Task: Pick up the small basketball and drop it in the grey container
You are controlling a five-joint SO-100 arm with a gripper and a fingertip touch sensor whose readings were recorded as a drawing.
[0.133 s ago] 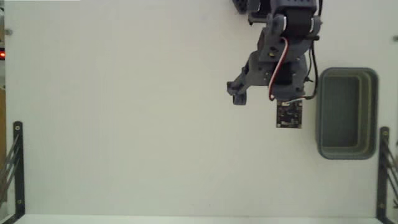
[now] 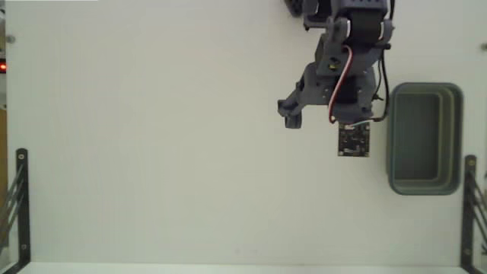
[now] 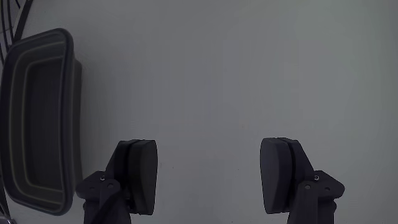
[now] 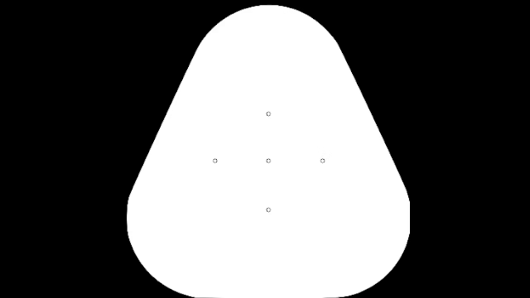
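While the end effector hangs over bare white bench with its two dark fingers spread wide and nothing between them, the small basketball appears in neither the fixed view nor the wrist view, so its whereabouts cannot be told. The grey container sits just beside the arm, at the right in the fixed view and at the left edge in the wrist view, showing only its dark, bare interior. Black metal brackets stand at the bench's lower corners, well apart from the arm, and nothing blocks the way to the container.
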